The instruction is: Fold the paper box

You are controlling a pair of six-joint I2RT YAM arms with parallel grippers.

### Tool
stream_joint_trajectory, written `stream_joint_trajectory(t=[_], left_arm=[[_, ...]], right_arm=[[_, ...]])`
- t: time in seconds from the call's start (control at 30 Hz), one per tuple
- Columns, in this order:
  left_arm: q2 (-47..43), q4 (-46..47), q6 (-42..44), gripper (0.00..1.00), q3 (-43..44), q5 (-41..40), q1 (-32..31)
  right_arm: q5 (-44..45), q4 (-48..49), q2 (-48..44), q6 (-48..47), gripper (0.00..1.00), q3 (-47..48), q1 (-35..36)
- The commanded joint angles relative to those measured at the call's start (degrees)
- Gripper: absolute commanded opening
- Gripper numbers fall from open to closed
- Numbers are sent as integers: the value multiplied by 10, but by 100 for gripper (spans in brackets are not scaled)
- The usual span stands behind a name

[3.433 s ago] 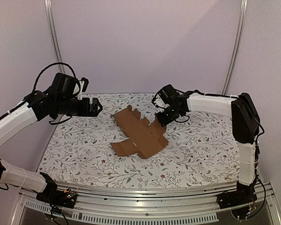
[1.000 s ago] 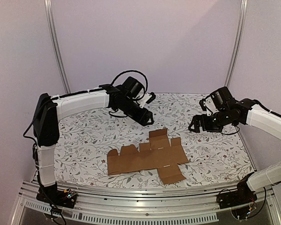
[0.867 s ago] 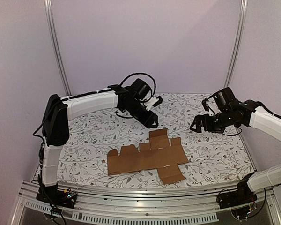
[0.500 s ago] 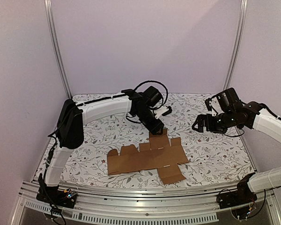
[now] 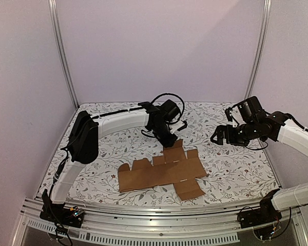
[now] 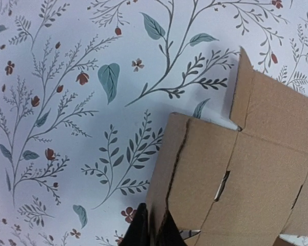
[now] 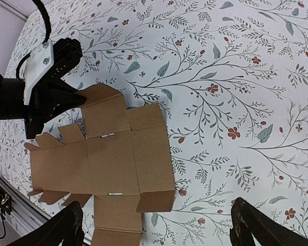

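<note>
The paper box (image 5: 161, 171) is matt cardboard, the table cover (image 5: 231, 164) smooth and printed.

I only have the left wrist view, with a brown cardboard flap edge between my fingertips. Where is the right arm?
Observer: The right gripper hangs open above the floral table cover, to the right of the brown die-cut cardboard sheet, touching nothing.
Operator: Which flap do I have?
Observer: The left gripper pinches the far middle flap, on the sheet's far edge.
Operator: And the rest of it?
Observer: Unfolded, spread out on the cover, nearer the arm bases than your gripper.
</note>
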Motion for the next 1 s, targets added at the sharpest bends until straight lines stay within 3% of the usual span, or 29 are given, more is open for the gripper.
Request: stream_joint_trajectory(t=[0.0,0.23,0.57,0.97], left_arm=[[2,5,4,0,10,-9,-9],[-44,56,-7,0,-58,-16,-9],[-198,245,-68,0,-301,-3,15],[-353,507,-142,0,-551,115,66]], right_arm=[[9,6,-12,9,99,-13,-2],[22,48,-13,-9,99,-25,-2],[-3,78,29,-54,99,16,-16],[-90,70,117,-120,99,109,-17]])
